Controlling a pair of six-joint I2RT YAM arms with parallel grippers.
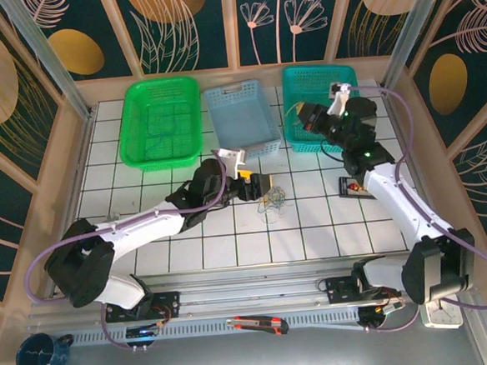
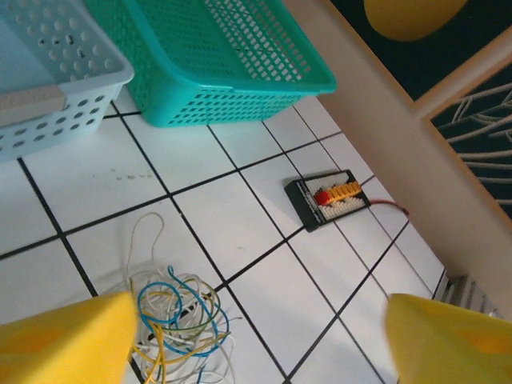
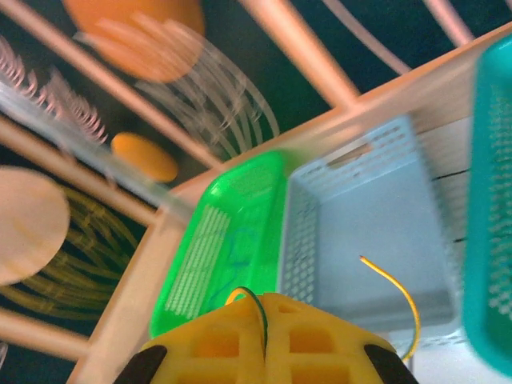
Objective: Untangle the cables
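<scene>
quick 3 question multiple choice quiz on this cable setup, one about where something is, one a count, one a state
1. Where does the tangle of cables lie?
A. in the green basket
B. on the tiled table, out in front of the baskets
C. in the teal basket

2. How many baskets stand along the far side of the table?
A. three
B. two
C. four

3. How is the right tool?
A. wide open and empty
B. clamped on a basket rim
C. shut, with a yellow wire curling out by its fingers

Answers:
1 B: the cables rest on the white table, outside every basket.
2 A: a green basket, a light blue basket and a teal basket sit in a row.
3 C: the right tool shows its fingers pressed together and the yellow wire arching beside them.
</scene>
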